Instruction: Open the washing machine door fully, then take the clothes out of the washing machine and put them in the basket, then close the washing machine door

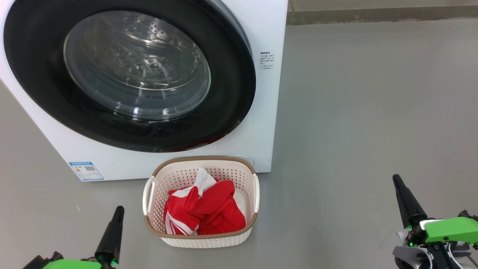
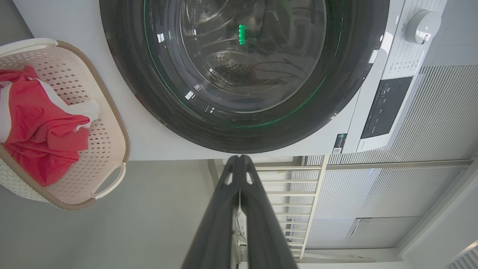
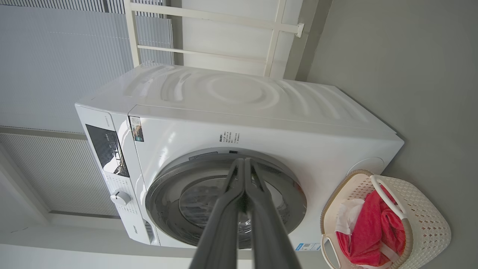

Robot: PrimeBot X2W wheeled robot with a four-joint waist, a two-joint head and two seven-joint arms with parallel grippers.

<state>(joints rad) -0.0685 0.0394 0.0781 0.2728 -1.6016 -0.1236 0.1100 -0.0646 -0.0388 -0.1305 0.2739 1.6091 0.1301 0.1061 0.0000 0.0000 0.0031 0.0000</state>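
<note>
On the grey floor (image 1: 354,112), directly in front of the washing machine (image 1: 269,112), stands the basket (image 1: 203,159). Its far rim sits just beside the machine's lower front panel, under the bottom arc of the washing machine door (image 1: 233,93).

Door: closed flat against the white front, glossy black rim unbroken all round. Glass window (image 1: 138,63) at its centre shows the perforated drum behind it.

Clothes (image 1: 209,209): red fabric with white stripes and white panels, bunched inside the basket. One white fold rises toward the far rim. The heap lies against the near and left inner walls; a patch of the right inner wall is bare.

Blue sticker (image 1: 86,170): low on the machine's front, left of the basket.

Left gripper (image 1: 119,209): lower left of the head view, near the basket's left handle but apart from it. Fingers pressed together to a single dark point, holding nothing, over bare floor. In the left wrist view the two fingers meet at their tips, with the door's rim beyond them; the control knob (image 2: 422,26) and dark control panel (image 2: 386,106) show alongside the door.

Right gripper (image 1: 396,178): lower right of the head view, well apart from the basket. Fingers pressed together, empty. In the right wrist view the closed fingers point at the door.
</note>
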